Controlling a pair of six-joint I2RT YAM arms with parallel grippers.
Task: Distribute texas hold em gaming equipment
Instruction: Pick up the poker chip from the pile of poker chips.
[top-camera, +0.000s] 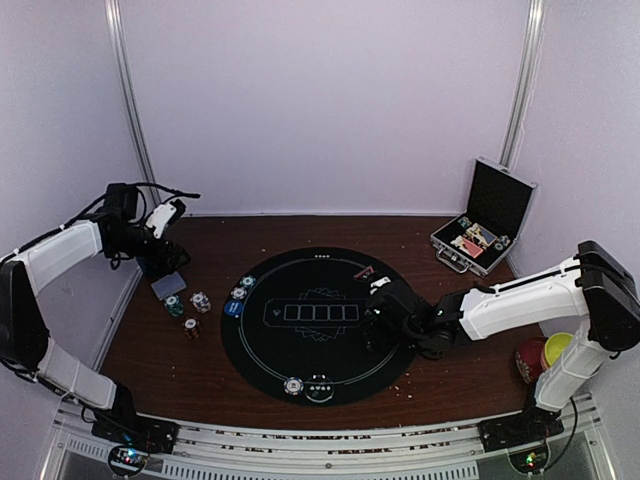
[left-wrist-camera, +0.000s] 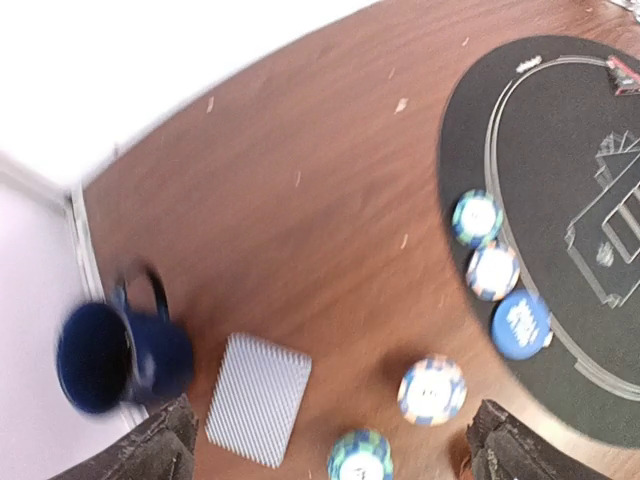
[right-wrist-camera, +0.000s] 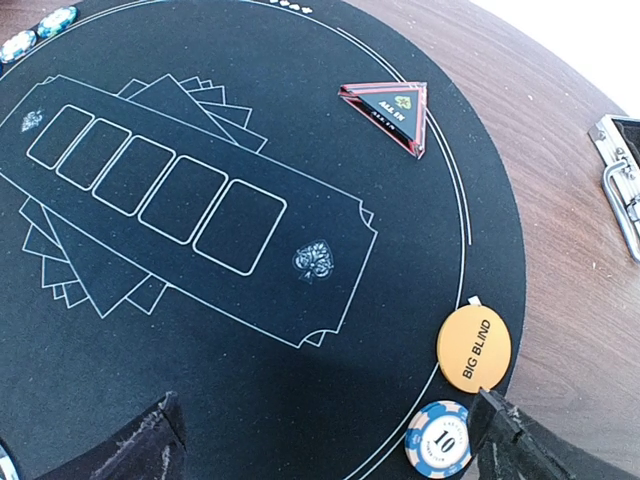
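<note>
Broadly, the brown wooden worktop (top-camera: 300, 232) carries a round black felt mat (top-camera: 300, 362) at its centre, with an open silver-edged black case (top-camera: 487, 225) off at 2 o'clock. At the 9 o'clock side the left jaws hang spread and empty. Below them a dark blue mug (left-wrist-camera: 120, 355), a grey-backed deck of playing cards (left-wrist-camera: 258, 398) and several striped poker chips (left-wrist-camera: 432, 390) sit off the mat, and a round blue disc (left-wrist-camera: 520, 323) lies at its rim. Around 3 o'clock the right jaws are released too, holding nothing, low over an orange "big blind" disc (right-wrist-camera: 474, 347) and a blue-striped chip marked ten (right-wrist-camera: 439, 438). The small red triangle marker (right-wrist-camera: 390, 112) rests near 1 o'clock. Whichever flat piece goes next, it seems best to descend squarely, straddle its edge and close only at felt level. Pieces this thin are likely to slip out, and close neighbours could get nudged.
</note>
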